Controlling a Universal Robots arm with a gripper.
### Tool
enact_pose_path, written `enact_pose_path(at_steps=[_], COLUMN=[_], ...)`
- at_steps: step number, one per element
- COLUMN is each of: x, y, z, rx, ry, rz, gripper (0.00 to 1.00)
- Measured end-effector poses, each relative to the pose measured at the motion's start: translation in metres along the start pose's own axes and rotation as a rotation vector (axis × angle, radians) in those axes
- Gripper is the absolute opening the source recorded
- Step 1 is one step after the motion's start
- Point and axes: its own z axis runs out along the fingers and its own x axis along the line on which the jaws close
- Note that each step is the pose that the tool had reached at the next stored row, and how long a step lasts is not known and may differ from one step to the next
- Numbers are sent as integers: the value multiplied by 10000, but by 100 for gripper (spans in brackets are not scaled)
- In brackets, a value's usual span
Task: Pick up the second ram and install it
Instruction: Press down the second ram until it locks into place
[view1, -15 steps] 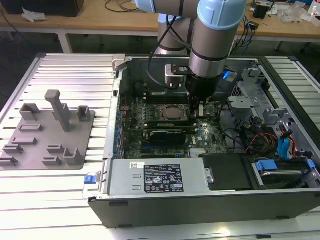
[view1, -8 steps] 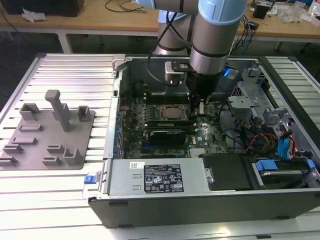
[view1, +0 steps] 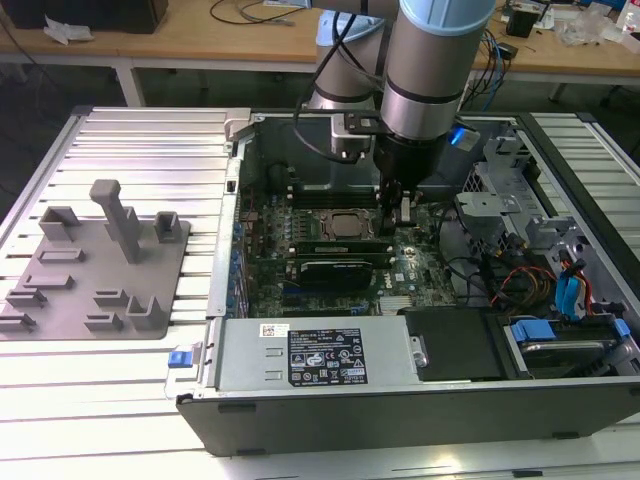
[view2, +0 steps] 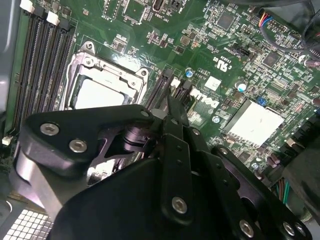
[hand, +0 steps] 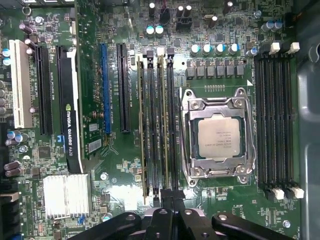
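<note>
Hanging low inside the open grey computer case (view1: 300, 410) lying on its side on the white slatted surface (view1: 150, 130): black robot hand (view1: 400, 205), pointing straight down at the green motherboard (hand: 115, 175), probably for a square approach to the sockets. Reaching, in both wrist views, toward one end of the bank of long black memory slots (hand: 157, 125) just beside the square silver processor chip (hand: 218, 137); hand (hand: 172, 220) lining up lengthwise with those slots. Showing edge-on in that bank: a long, thin green circuit-board stick (hand: 161, 125), judged to be the second ram, standing upright in a slot with another thin stick (hand: 143, 125) parallel and near it; seating depth not being readable. Touching or merely nearing the stick: not being possible to tell, nor whether the closed hand is gripping anything thin. Lying well clear on the far side of the bank: wide black expansion card (hand: 70, 125). Sitting apart on the surface, at the exterior view's left: grey moulded parts fixture (view1: 100, 260).
</note>
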Motion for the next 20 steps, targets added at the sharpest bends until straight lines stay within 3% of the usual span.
enact_pose_path(at_steps=[3, 10, 15, 20], x=[2, 11, 20, 24], y=[46, 250, 427, 666], z=[2, -1, -3, -1], rx=[0, 0, 4, 12], ry=[-1, 0, -1, 10], rz=[-2, -2, -1, -1], gripper=[8, 8, 8, 8])
